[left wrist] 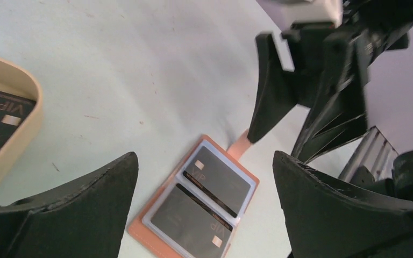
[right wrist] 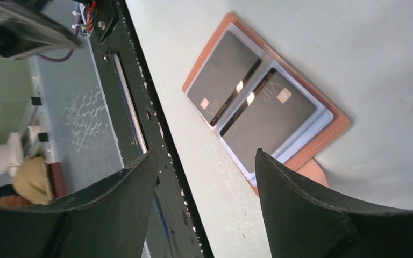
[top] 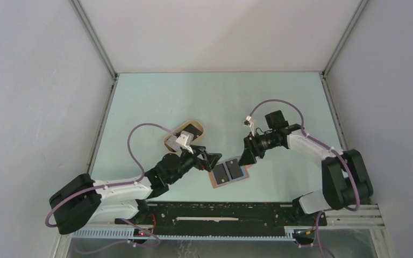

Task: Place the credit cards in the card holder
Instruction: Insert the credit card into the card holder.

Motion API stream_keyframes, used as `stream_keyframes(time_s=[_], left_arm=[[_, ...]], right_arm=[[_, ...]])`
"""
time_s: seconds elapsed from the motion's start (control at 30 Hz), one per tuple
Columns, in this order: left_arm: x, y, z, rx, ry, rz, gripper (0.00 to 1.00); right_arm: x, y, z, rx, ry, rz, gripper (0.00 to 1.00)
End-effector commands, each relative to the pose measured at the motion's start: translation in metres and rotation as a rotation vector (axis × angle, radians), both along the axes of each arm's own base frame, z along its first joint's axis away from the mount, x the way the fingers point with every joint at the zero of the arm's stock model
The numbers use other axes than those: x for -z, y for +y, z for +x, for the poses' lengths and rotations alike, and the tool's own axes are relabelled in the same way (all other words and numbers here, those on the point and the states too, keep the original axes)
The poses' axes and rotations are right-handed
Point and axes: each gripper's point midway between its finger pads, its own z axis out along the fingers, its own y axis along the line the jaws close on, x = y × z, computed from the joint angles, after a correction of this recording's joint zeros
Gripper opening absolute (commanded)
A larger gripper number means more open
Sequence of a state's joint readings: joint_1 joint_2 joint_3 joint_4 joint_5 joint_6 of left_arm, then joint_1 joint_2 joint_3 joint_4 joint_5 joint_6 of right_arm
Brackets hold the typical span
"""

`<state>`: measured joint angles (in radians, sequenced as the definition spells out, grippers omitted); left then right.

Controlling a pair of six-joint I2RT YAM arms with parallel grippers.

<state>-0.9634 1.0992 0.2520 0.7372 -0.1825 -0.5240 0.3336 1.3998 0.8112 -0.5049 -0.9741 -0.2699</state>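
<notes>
The card holder [top: 228, 173] lies open and flat on the table, reddish-brown with pale blue pockets. Two dark grey credit cards sit in its pockets, one [left wrist: 221, 180] beside the other [left wrist: 188, 217]; both also show in the right wrist view [right wrist: 223, 78] [right wrist: 271, 115]. My left gripper [top: 211, 159] is open and empty just left of the holder, its jaws wide above it [left wrist: 204, 156]. My right gripper [top: 246, 156] is open and empty at the holder's right edge [right wrist: 205, 153], one fingertip [left wrist: 258, 129] above the snap tab [left wrist: 240, 144]. More cards, black ones, lie in the tan tray.
The tan oval tray [top: 171, 142] stands behind the left gripper, its rim at the left of the left wrist view [left wrist: 24, 134]. A black mounting rail [top: 220, 212] runs along the near table edge, close to the holder [right wrist: 140, 107]. Grey walls enclose the table.
</notes>
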Motion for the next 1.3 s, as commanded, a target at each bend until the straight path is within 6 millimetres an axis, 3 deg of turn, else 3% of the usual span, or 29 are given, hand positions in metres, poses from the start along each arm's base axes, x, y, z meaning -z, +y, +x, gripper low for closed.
stream_keyframes(time_s=[0.0,0.27,0.4,0.57,0.77,1.27], left_arm=[[-0.013,0.011,0.013,-0.068,-0.041,-0.058,0.98],[0.004,-0.016,-0.016,0.104,0.014,-0.133,0.65],[0.021,-0.031,-0.023,0.141,0.102,-0.169,0.42],[0.045,-0.047,-0.023,0.15,0.216,-0.182,0.25],[0.065,-0.055,-0.018,0.129,0.289,-0.118,0.13],[0.094,-0.062,-0.014,0.083,0.389,0.003,0.02]], right_arm=[[0.015,0.004,0.015,0.053,0.126,-0.05,0.74],[0.037,0.007,0.014,0.036,0.252,-0.119,0.68],[0.046,0.008,0.013,0.037,0.297,-0.144,0.65],[0.054,0.009,0.012,0.033,0.348,-0.164,0.62],[0.061,0.008,0.012,0.037,0.378,-0.183,0.61],[0.069,0.007,0.013,0.046,0.412,-0.211,0.61]])
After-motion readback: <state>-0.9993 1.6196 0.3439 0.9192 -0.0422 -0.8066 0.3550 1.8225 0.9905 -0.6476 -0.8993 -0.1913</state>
